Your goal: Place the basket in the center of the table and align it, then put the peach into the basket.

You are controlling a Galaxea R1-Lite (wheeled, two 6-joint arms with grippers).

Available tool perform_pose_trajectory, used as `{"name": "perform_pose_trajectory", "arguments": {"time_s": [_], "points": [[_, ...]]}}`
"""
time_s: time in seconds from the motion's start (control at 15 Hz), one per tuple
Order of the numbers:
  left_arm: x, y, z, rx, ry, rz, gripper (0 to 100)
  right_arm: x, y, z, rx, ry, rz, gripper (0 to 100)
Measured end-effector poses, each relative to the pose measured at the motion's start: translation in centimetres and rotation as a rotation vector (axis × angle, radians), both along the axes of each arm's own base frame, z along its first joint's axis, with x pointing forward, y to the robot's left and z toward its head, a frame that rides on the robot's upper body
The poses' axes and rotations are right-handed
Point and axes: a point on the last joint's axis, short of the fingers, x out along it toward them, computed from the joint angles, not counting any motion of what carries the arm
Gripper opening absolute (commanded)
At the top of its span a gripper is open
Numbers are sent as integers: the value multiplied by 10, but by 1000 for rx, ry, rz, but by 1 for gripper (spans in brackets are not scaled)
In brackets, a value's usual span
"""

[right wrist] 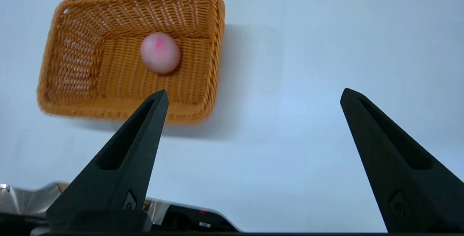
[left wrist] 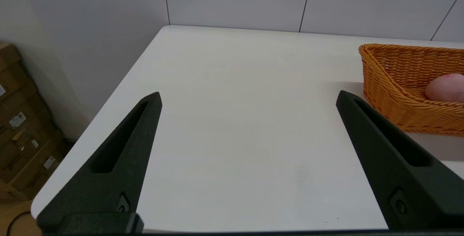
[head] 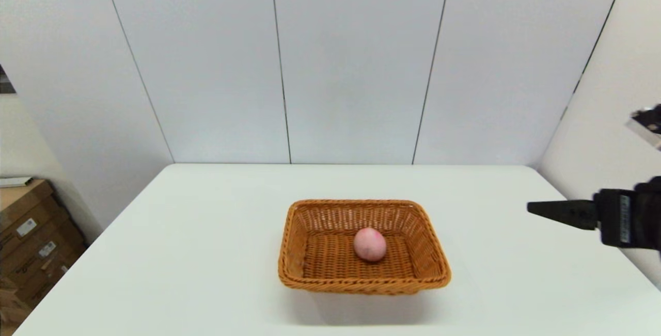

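Head view: peach (head: 370, 244) inside wicker basket (head: 310, 274), mid-counter (head: 206, 233); right gripper (head: 537, 208) released beside basket, left gripper (left wrist: 248, 98) released; task apparently complete.

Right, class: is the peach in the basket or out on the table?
In. The peach rests on the woven floor of the basket, walls all round; neither claw touches it.

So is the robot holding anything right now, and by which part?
Nothing is held. Both end effectors are open and empty; the peach lies loose in the basket.
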Motion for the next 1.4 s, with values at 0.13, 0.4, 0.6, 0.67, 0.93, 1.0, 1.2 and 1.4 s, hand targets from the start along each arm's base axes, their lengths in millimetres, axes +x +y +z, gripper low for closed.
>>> {"name": "perform_pose_trajectory", "arguments": {"time_s": [0.13,0.4,0.6,0.67,0.93,1.0,1.2,1.4], "points": [[0,0,0,0,0,0,100,-46,-14,0,-12,-57,-37,100],[0,0,0,0,0,0,100,-119,-37,-22,-89,-204,-148,100],[0,0,0,0,0,0,100,-155,-40,-53,-130,-300,-177,100],[0,0,0,0,0,0,100,-160,-40,-67,-146,-325,-180,100],[0,0,0,0,0,0,100,-164,-40,-113,-208,-452,-185,100],[0,0,0,0,0,0,100,-166,-39,-120,-206,-464,-186,100],[0,0,0,0,0,0,100,-174,-39,-141,-194,-484,-154,100],[0,0,0,0,0,0,100,-175,-39,-154,-193,-516,-149,100]]}}
